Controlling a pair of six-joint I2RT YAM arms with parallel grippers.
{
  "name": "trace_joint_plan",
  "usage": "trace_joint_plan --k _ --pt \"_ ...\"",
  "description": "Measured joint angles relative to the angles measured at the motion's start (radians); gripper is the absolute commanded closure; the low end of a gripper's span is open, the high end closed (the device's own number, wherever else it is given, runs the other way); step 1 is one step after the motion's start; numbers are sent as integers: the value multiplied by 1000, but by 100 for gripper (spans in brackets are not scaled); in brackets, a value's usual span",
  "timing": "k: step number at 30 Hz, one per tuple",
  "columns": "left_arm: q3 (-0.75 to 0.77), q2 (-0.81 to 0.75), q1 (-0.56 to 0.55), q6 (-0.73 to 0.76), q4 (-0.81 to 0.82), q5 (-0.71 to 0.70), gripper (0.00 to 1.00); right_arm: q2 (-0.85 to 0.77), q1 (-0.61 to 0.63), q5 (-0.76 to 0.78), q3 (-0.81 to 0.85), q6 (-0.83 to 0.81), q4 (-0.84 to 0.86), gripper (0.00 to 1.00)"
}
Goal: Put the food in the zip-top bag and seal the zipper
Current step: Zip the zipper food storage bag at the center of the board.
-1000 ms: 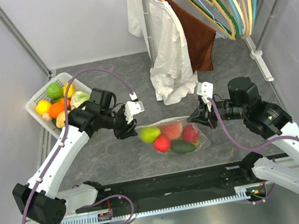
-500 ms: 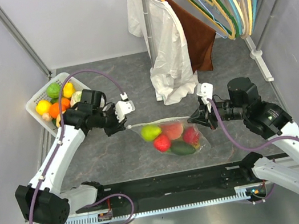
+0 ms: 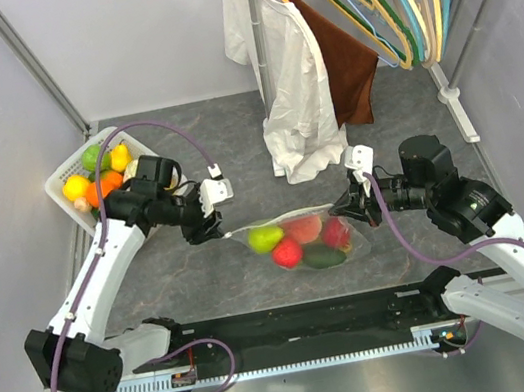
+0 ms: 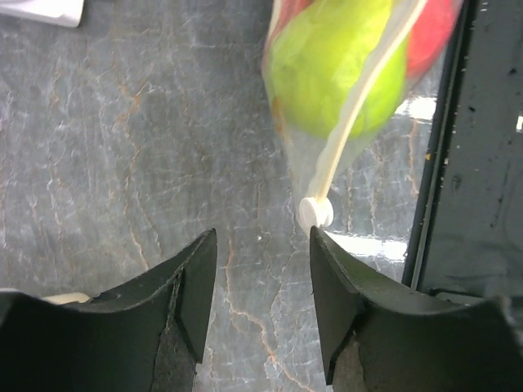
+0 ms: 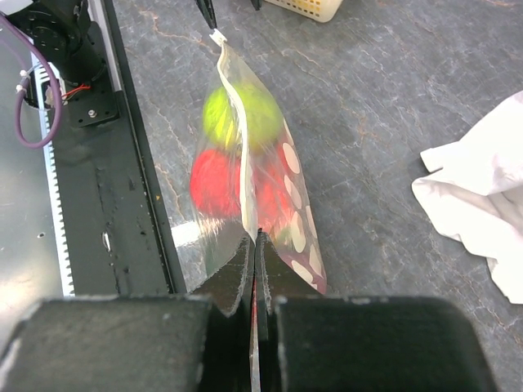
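Left jaws stand open, one tip touching the zipper (image 4: 315, 212) slider; right jaws pinch the zip-top bag (image 5: 286, 204) edge.

Clear dotted zip-top bag (image 5: 296, 230), food (image 3: 287, 250) inside, zipper (image 4: 351, 122) uppermost.

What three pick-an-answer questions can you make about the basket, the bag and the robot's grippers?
1. Where is the basket?
A. far left corner of the table
B. middle
C. near right corner

2. What colour is the fruit nearest the zipper slider?
A. blue
B. green
C. purple

3. What is the right gripper doing?
A. standing wide open
B. shut on the bag
C. shut on a spoon

Answers:
1 A, it sits at the far left edge.
2 B, the green fruit lies just behind the slider.
3 B, its jaws pinch the bag's end.
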Motion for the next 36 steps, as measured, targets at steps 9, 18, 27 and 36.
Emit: trace_joint_plan --k 9,18,27,36 --pt "-29 -26 0 121 -22 79 45 7 0 -11 6 -2 -6 100" --pt "-65 -26 0 206 -34 81 45 8 0 -11 6 -11 -10 100" --pt "-67 -27 -1 202 -21 81 45 18 0 -15 7 -11 -9 100" --pt "-76 -26 -8 164 47 80 52 26 0 -15 19 -11 -9 100"
